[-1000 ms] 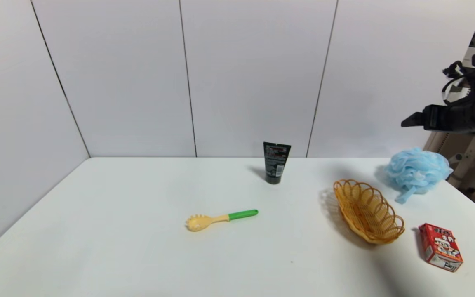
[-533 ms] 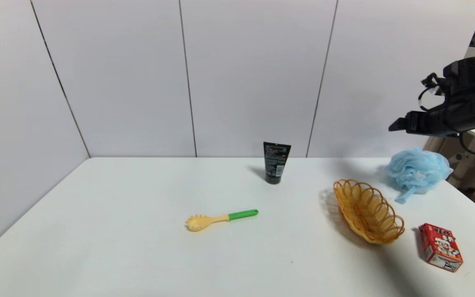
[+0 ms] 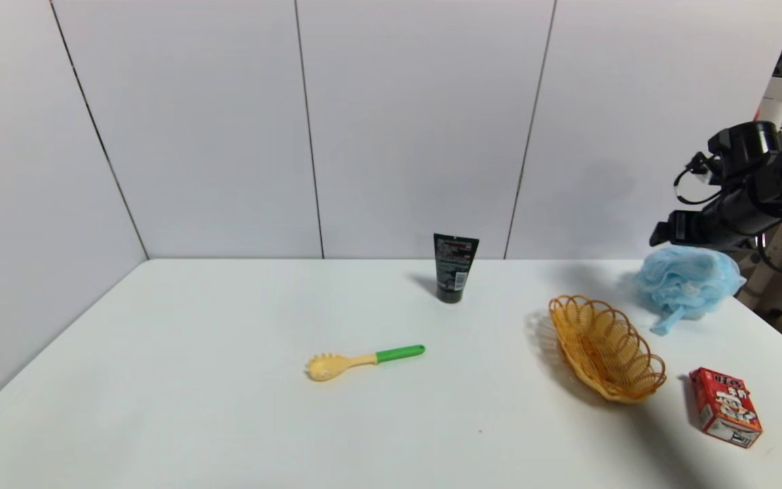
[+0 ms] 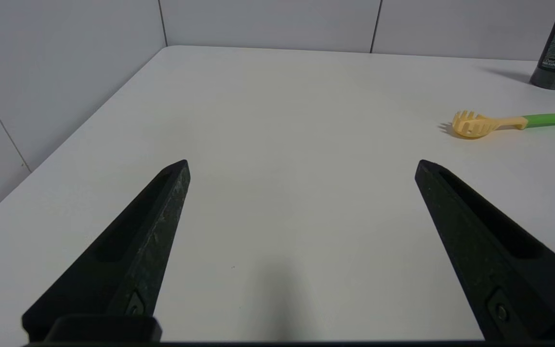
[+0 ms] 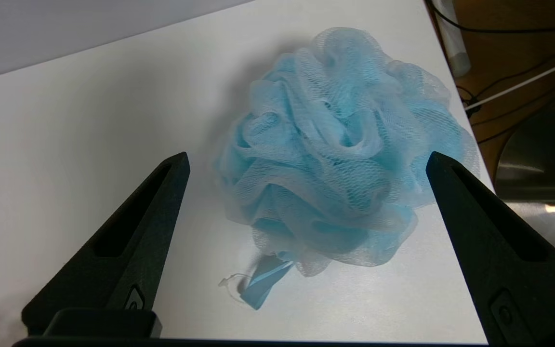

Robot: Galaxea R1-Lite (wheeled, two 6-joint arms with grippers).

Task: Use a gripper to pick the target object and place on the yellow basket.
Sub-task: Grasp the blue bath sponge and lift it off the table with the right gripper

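Observation:
The target object, a fluffy light-blue mesh pouf (image 3: 688,280) with a ribbon loop (image 5: 264,282), lies at the table's far right, close to the edge. My right gripper (image 3: 666,234) hovers just above its top, open; in the right wrist view the right gripper (image 5: 306,161) spans the pouf (image 5: 340,149), one finger on each side without touching it. The yellow basket (image 3: 606,347) sits empty, nearer and to the left of the pouf. My left gripper (image 4: 301,166) is open over bare table at the left, out of the head view.
A red carton (image 3: 725,407) lies near the front right, beside the basket. A black tube (image 3: 455,267) stands at the back centre. A yellow pasta spoon with a green handle (image 3: 364,360) lies mid-table. The table's right edge (image 5: 460,96) runs just past the pouf.
My right arm has swung in from the right and come down, its gripper now just over the pouf. The pouf, basket and other things have not moved.

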